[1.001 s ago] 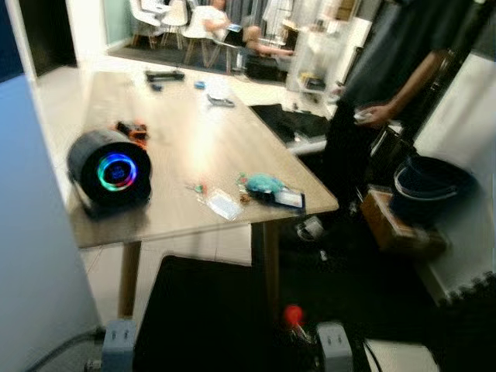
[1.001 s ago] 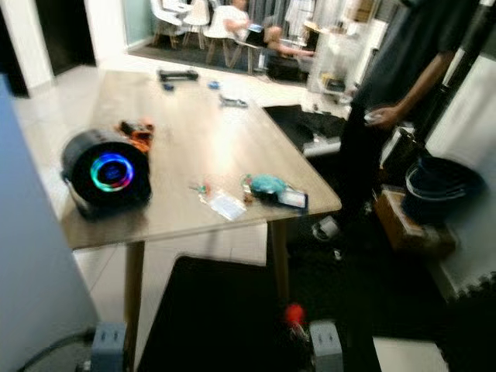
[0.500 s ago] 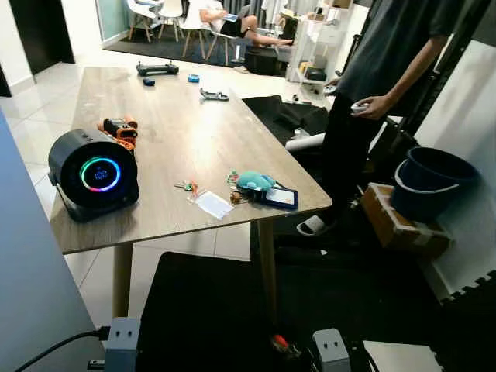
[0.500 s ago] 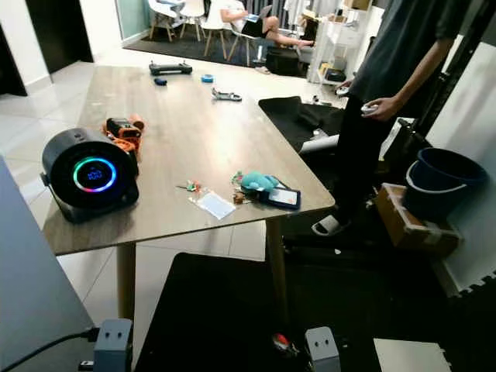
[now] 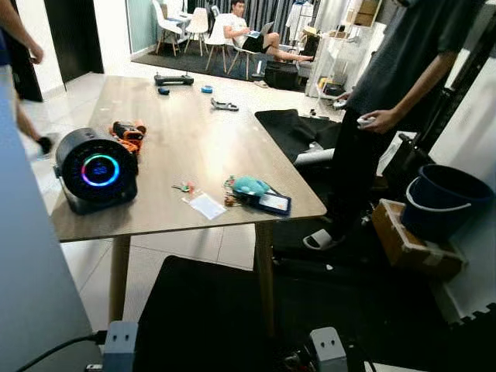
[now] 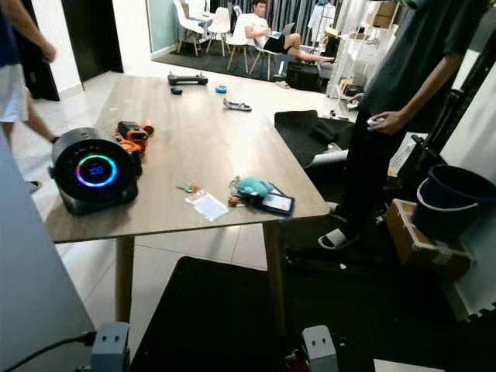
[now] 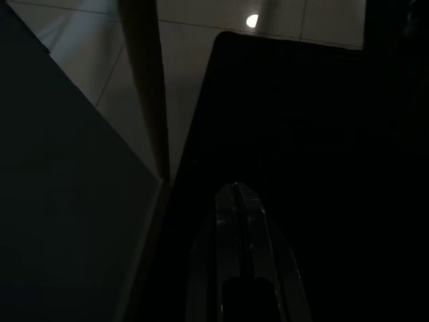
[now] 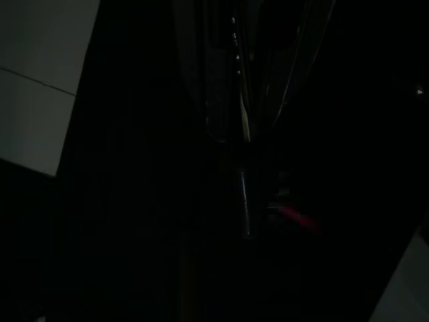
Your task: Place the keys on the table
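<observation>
Keys dangle from the clamped right gripper down low, table up ahead, nearer the left arm.

Cluttered workroom: wooden table, chairs.

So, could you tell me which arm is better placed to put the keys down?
Right, probably: its dark wrist view seems to show the keys hanging from the right gripper, while the left gripper hangs empty.
</observation>
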